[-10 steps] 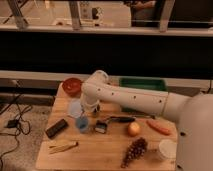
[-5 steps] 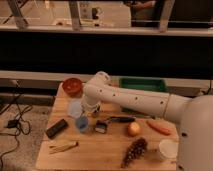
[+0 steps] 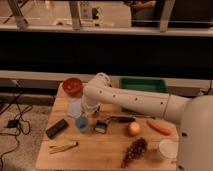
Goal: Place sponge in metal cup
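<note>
My gripper points down at the end of the white arm, over the left part of the wooden table. It hangs just above and between a blue cup and a small dark, shiny cup, which looks like the metal cup. A paler, flat blue sheet lies just left of the wrist. I cannot pick out the small light-blue sponge. It may be hidden by the wrist.
A red bowl and a green bin stand at the back. On the table lie a black remote-like block, a yellow banana piece, a black-handled utensil, an apple, a carrot, grapes and a white cup.
The arm has shifted very slightly to the right. Nothing on the table has visibly moved.
</note>
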`<state>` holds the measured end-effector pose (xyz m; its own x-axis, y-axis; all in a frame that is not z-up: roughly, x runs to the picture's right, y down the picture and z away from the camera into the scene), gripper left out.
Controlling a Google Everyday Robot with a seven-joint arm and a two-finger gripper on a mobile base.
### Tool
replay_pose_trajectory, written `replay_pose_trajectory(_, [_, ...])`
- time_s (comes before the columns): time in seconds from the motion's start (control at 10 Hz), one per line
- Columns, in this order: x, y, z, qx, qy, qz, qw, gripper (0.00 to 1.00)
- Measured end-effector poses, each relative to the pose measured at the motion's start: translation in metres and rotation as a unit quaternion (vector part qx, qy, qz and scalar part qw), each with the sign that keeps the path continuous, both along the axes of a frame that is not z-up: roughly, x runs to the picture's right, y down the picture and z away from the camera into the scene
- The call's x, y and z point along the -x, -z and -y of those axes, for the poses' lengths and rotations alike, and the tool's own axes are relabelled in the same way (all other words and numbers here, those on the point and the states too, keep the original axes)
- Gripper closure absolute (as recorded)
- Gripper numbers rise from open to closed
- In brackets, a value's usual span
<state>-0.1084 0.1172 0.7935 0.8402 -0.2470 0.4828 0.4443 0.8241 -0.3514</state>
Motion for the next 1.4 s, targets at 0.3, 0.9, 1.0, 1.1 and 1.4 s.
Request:
replay_pose_trajectory(0.3, [-0.003,-0.003,0.004,-0.002,-0.005,-0.007,1.0,1.0])
replay_pose_trajectory(0.9, [-0.018,-0.012,-0.007,0.005,-0.013,-0.028,0.9995,1.0])
replay_pose_trajectory(1.0, [-0.016,-0.016,-0.015,0.013,-0.01,-0.027,0.9995,1.0])
replay_pose_trajectory(1.1, [-0.011,-0.02,-0.021,0.018,-0.008,-0.024,0.9995,1.0])
replay_pose_trajectory(1.4, [0.001,-0.022,-0.022,0.018,-0.002,-0.013,0.9997,1.0])
